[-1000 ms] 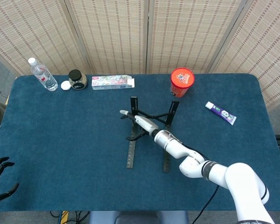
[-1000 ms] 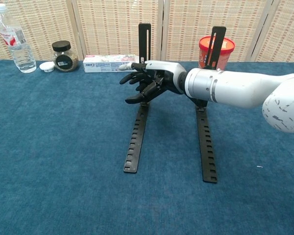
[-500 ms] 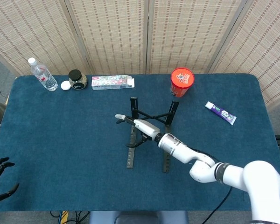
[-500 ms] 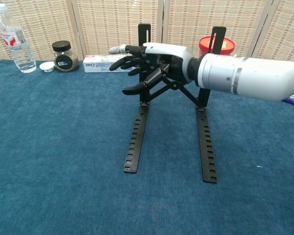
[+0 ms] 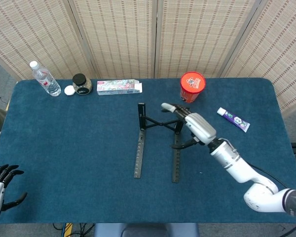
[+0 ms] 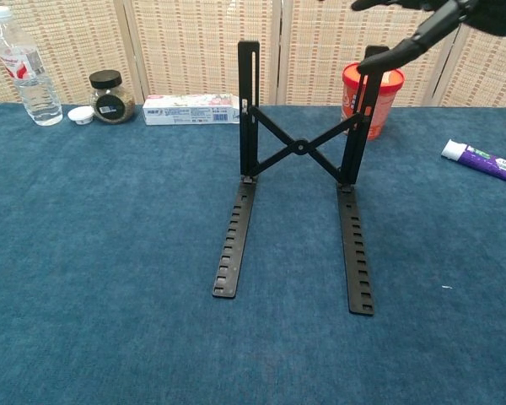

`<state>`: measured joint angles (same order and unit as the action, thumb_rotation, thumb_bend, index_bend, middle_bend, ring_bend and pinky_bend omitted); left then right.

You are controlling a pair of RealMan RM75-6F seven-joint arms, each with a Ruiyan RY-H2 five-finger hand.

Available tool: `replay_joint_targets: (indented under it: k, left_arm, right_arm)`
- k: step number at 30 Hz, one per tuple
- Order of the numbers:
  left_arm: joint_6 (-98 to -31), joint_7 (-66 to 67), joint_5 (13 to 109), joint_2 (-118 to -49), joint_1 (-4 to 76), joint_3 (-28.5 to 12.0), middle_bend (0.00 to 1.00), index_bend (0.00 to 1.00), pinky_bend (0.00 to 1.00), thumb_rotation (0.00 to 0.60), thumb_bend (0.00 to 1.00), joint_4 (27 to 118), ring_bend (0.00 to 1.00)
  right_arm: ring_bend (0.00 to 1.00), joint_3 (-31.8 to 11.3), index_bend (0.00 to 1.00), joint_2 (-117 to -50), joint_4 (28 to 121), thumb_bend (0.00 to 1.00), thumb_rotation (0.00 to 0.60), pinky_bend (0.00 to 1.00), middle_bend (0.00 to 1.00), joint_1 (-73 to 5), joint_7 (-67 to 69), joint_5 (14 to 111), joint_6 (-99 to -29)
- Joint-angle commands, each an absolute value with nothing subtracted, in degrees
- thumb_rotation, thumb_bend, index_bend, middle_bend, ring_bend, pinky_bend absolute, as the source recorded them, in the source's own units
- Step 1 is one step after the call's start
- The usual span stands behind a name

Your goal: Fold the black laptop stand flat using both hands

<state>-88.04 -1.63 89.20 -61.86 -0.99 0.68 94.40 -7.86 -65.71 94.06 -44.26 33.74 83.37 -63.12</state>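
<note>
Far left, low at the counter's (image 5: 64,163) near edge, the left hand (image 5: 1,187) hangs with fingers spread, holding nothing. Along the back sit a water bottle (image 5: 44,79), a dark jar (image 5: 82,84) and a long carton (image 5: 119,87). Centre stage, the black laptop stand (image 6: 297,186) is up on its two rails, uprights raised, cross-brace open. Above its right upright hovers the right hand (image 5: 190,126), fingers extended and apart, nothing gripped. Behind it a red cup (image 5: 192,86), then a tube (image 5: 233,119)

Bright even light, soft faint shadows, sharp focus, perhaps slight edge distortion
</note>
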Motion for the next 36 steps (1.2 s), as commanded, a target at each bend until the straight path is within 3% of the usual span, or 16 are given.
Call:
replay_joint_targets:
  k: [1, 14, 22, 27, 36]
  left_arm:
    - [-87.7, -1.7, 89.1, -62.1, -0.8, 0.6, 0.19, 0.29, 0.07, 0.600, 0.17, 94.4, 0.11]
    - [-88.1, -1.5, 89.6, -62.3, -0.4, 0.6, 0.19, 0.29, 0.07, 0.600, 0.17, 94.7, 0.11]
    - [-89.1, -1.3, 90.9, -62.3, -0.3, 0.6, 0.19, 0.29, 0.07, 0.600, 0.17, 95.2, 0.11]
    - [-89.3, -1.2, 91.2, -62.3, -0.4, 0.8, 0.19, 0.29, 0.07, 0.600, 0.17, 95.2, 0.11]
    - [-89.2, -0.9, 91.4, -62.2, 0.1, 0.7, 0.19, 0.30, 0.07, 0.600, 0.17, 95.6, 0.11]
  right_arm:
    - [0.06, -9.1, 0.00, -63.3, 95.3, 0.00, 0.600, 0.09, 0.19, -41.4, 31.7, 79.6, -64.5]
    - [0.06, -11.1, 0.00, -65.5, 87.2, 0.00, 0.600, 0.09, 0.19, -41.2, 41.1, 74.3, -55.2]
    - [0.06, -10.0, 0.00, -67.0, 82.9, 0.00, 0.600, 0.09, 0.19, -42.4, 55.2, 80.0, -48.6]
    - [0.07, -7.9, 0.00, -67.5, 80.4, 0.00, 0.600, 0.14, 0.19, -42.7, 64.1, 86.6, -48.9]
    - [0.08, -1.6, 0.00, -66.7, 79.9, 0.00, 0.600, 0.17, 0.19, -41.4, 70.8, 97.8, -56.6]
